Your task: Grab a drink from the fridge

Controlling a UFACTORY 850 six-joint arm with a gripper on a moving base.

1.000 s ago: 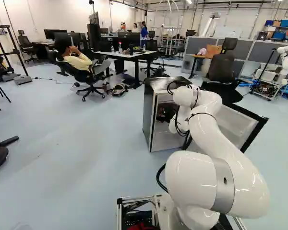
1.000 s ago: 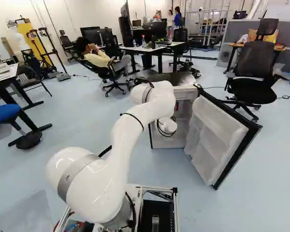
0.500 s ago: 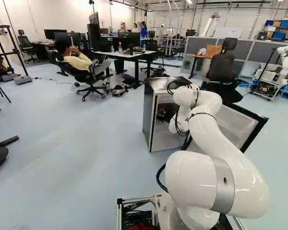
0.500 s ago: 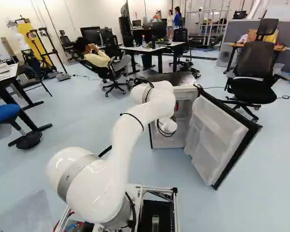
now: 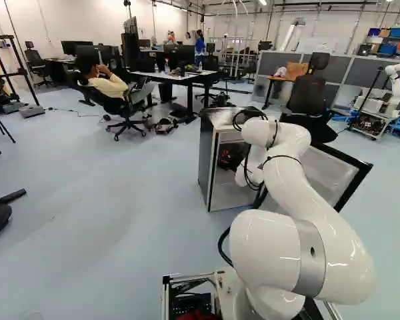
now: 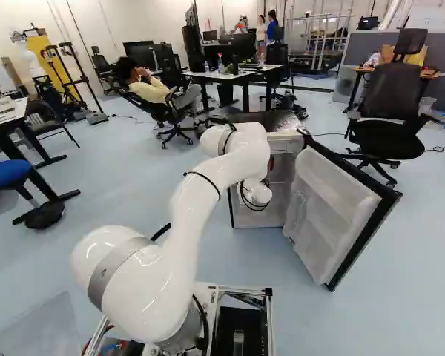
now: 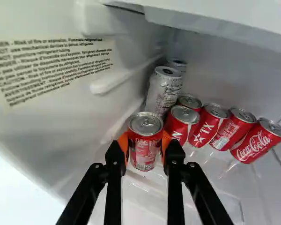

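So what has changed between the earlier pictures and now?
The arm has shifted very slightly rightward in both base views. The gripper holds a red can; no earlier wrist view shows since when. The fridge, open door and base stayed put.

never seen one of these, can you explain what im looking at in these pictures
The white machine is a robot arm on a movable base. Two pictures come from cameras on that base, left and right, looking past the arm as it reaches into an open fridge. The third comes from the arm's wrist, looking inside: the black gripper holds a red drink can between its orange pads. Beyond it are five more red cans and two silver cans.
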